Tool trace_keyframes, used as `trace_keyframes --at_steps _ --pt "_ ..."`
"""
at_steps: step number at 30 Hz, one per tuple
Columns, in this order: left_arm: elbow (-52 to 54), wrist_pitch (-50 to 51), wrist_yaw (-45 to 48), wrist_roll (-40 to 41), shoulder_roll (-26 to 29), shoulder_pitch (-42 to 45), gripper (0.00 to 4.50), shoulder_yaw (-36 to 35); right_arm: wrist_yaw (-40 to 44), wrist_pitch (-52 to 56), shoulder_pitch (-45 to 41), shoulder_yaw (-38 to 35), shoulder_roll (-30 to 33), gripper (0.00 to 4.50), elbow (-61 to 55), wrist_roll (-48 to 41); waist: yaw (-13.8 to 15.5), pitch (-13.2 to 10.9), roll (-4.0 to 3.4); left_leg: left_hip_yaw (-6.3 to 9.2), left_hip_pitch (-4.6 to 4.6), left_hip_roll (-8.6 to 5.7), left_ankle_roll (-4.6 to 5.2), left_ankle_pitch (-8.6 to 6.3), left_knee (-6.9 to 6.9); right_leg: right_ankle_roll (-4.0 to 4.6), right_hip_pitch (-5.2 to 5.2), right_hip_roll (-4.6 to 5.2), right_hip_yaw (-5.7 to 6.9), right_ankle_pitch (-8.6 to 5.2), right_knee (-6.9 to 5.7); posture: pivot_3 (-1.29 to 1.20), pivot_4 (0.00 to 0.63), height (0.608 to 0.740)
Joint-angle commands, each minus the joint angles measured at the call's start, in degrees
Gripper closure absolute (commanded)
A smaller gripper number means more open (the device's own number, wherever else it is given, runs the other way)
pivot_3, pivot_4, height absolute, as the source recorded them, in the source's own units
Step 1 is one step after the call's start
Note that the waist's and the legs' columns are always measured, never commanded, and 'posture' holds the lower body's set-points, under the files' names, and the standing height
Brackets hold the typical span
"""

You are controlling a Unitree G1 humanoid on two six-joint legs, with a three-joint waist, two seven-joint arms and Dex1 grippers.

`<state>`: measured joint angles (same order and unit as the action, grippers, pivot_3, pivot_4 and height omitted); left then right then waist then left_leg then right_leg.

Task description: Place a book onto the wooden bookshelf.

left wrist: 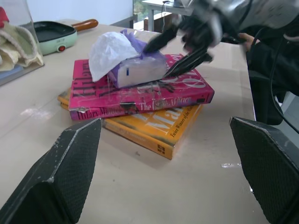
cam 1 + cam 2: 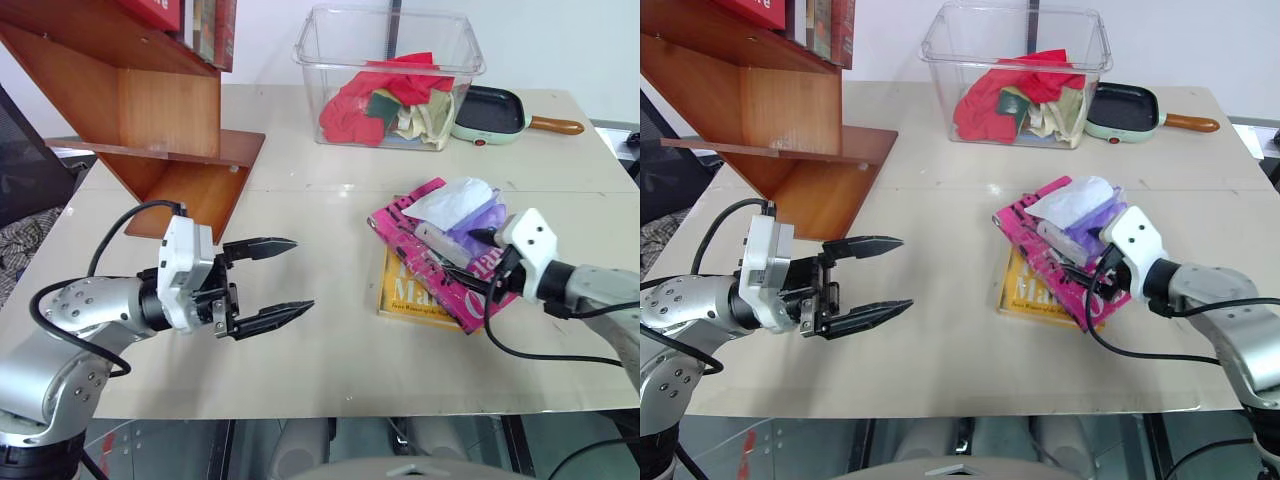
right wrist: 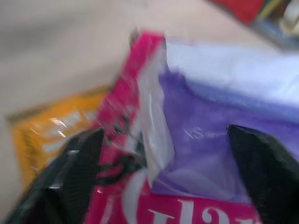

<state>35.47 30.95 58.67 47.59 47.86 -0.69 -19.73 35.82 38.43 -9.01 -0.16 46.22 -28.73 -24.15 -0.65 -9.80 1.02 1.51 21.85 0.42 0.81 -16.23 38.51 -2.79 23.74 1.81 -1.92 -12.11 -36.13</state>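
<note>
Right gripper (image 2: 478, 268), jaws parted, empty, at the bright pink paperback book (image 1: 140, 93) under a purple tissue pack (image 1: 140, 70). Left gripper (image 2: 268, 282) wide open, empty. Best clear the pack, then grip the spine.

Bright pink book (image 2: 420, 232) with white and black lettering, laid upon a yellow book (image 2: 405, 293) lettered in white. Purple-and-white tissue packet (image 2: 462, 212) on the pink cover. Reddish-brown wooden bookshelf (image 2: 165, 130); red-spined books (image 2: 190, 20) on it. Beige counter (image 2: 330, 350). Clear bin (image 2: 390, 75) with red cloth (image 2: 375, 98). Mint-green pan (image 2: 495, 112), brown handle. Pincers (image 2: 265, 285) black on white housings.
</note>
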Motion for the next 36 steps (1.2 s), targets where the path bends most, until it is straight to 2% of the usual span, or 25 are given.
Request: trace_keyframes --at_steps 1,5,6,9,12,16,19,22,26,29,30,31,32,33,34,36 --pt "2.16 -0.97 -0.7 0.92 -0.03 -0.63 0.0 -1.22 1.45 -2.87 -0.94 3.35 0.06 2.24 3.36 4.21 -0.07 0.02 0.03 0.0 -0.01 0.01 0.0 0.0 0.0 -0.01 0.0 0.0 0.0 0.01 -0.01 0.0 0.15 0.74" --pt "2.59 -1.38 -1.14 1.38 -0.53 -1.44 0.0 -1.43 2.48 -4.05 -3.38 3.01 -0.78 4.24 5.01 4.84 -0.22 0.06 0.09 0.02 -0.08 0.07 0.0 0.0 -0.01 -0.05 -0.02 -0.06 0.0 0.04 -0.03 0.0 0.15 0.74" --pt "2.67 -1.44 -1.25 1.44 -0.57 -1.44 0.0 -1.29 2.58 -3.87 -3.87 2.4 -1.09 4.47 5.11 4.4 -0.19 0.06 0.09 0.02 -0.09 0.07 0.0 0.0 0.0 -0.05 -0.03 -0.06 -0.01 0.04 -0.03 0.0 0.15 0.74" --pt "3.31 -1.3 -0.92 2.64 -0.78 -1.37 0.0 -0.78 2.56 -1.95 -5.46 -4.29 -1.96 4.47 4.0 -0.24 0.01 0.04 0.06 0.02 -0.07 0.07 0.0 0.0 0.06 -0.02 -0.02 -0.05 -0.02 0.03 -0.08 0.0 0.15 0.74" --pt "4.14 -1.05 -1.15 4.11 -0.95 -0.72 0.0 -0.21 2.26 0.03 -5.46 -11.62 -0.03 4.47 4.36 -2.42 0.18 0.01 0.01 0.04 -0.01 0.06 0.0 0.0 0.06 -0.12 -0.01 -0.01 -0.01 0.09 -0.08 0.0 0.15 0.74" --pt "4.59 -0.53 -2.93 5.93 -1.88 2.5 0.0 2.06 1.14 -0.32 -4.15 -18.42 4.21 4.47 10.46 0.65 0.43 0.0 0.0 0.07 0.05 -0.01 0.0 0.0 0.04 -0.18 -0.01 -0.01 0.05 0.13 -0.01 0.0 0.15 0.74" --pt "4.38 -0.3 -5.25 5.77 -3.15 6.53 0.0 4.85 -0.77 -2.38 -4.57 -18.97 5.9 4.47 17.05 4.4 0.37 0.01 0.02 0.05 0.04 -0.04 0.01 0.0 0.04 -0.18 -0.03 -0.01 0.05 0.13 0.01 0.0 0.15 0.74" --pt "4.34 0.63 -7.13 6.49 -4.3 10.6 0.0 7.84 -1.75 -6.47 -6.4 -16.21 6.89 4.47 26.47 9.27 -0.11 0.01 0.02 -0.01 0.02 -0.04 0.01 0.0 0.04 -0.19 -0.03 -0.03 -0.01 0.14 -0.03 0.0 0.15 0.74" --pt "2.84 1.43 -10.73 7.47 -7.66 16.92 0.0 10.88 -0.78 -12.24 -12.22 -11.88 5.37 4.47 41.44 13.15 -0.46 0.0 0.0 -0.2 -0.09 -0.04 0.01 0.01 0.05 -0.2 -0.02 -0.06 -0.23 0.16 -0.13 0.0 0.15 0.74" --pt "2.25 1.02 -11.2 6.44 -8.85 18.47 0.0 12.17 -0.2 -16.17 -16.93 -9.87 4.9 4.47 52.25 15.38 -0.63 0.01 -0.01 -0.22 -0.11 -0.04 0.01 0.01 0.04 -0.2 -0.02 -0.11 -0.29 0.16 -0.15 0.0 0.15 0.74" --pt "2.14 0.88 -11.48 6.25 -9.31 18.62 0.0 12.43 0.52 -17.78 -18.25 -9.32 4.96 3.75 54.9 15.87 -0.58 0.0 -0.02 -0.22 -0.12 -0.04 0.01 0.01 0.05 -0.2 -0.01 -0.12 -0.3 0.16 -0.16 0.0 0.15 0.74" --pt "2.07 0.79 -11.69 6.12 -9.61 18.68 0.0 12.63 1.14 -19.29 -19.22 -8.87 5.23 3.46 56.72 16.46 -0.49 0.0 -0.03 -0.21 -0.1 -0.04 0.01 0.01 0.04 -0.2 -0.01 -0.11 -0.3 0.16 -0.15 0.0 0.15 0.74" --pt "2.11 0.67 -11.78 5.99 -9.79 18.57 0.0 12.73 2.09 -20.53 -19.7 -8.51 5.73 2.81 57.69 16.9 -0.41 0.0 -0.03 -0.21 -0.09 -0.04 0.01 0.01 0.04 -0.2 0.0 -0.11 -0.3 0.16 -0.15 0.0 0.15 0.74" --pt "2.16 0.53 -11.81 5.87 -9.9 18.38 0.0 12.79 3.0 -20.95 -19.83 -8.62 6.38 2.5 57.93 16.97 -0.34 0.0 -0.03 -0.2 -0.08 -0.04 0.01 0.01 0.04 -0.2 0.01 -0.11 -0.3 0.16 -0.15 0.0 0.15 0.74" --pt "2.2 0.48 -11.94 5.88 -9.99 18.13 0.0 12.69 3.87 -20.86 -19.62 -8.93 7.18 1.88 57.59 16.9 -0.31 0.0 -0.03 -0.19 -0.06 -0.03 0.01 0.01 0.04 -0.21 0.01 -0.11 -0.29 0.16 -0.13 0.0 0.15 0.74" --pt "2.22 0.4 -12.01 5.84 -10.03 17.52 0.0 12.38 6.24 -19.96 -18.04 -9.6 9.37 1.06 55.09 16.62 -0.18 -0.03 -0.09 -0.19 -0.04 -0.03 0.01 0.0 0.03 -0.21 0.02 -0.09 -0.29 0.16 -0.11 0.0 0.15 0.74"
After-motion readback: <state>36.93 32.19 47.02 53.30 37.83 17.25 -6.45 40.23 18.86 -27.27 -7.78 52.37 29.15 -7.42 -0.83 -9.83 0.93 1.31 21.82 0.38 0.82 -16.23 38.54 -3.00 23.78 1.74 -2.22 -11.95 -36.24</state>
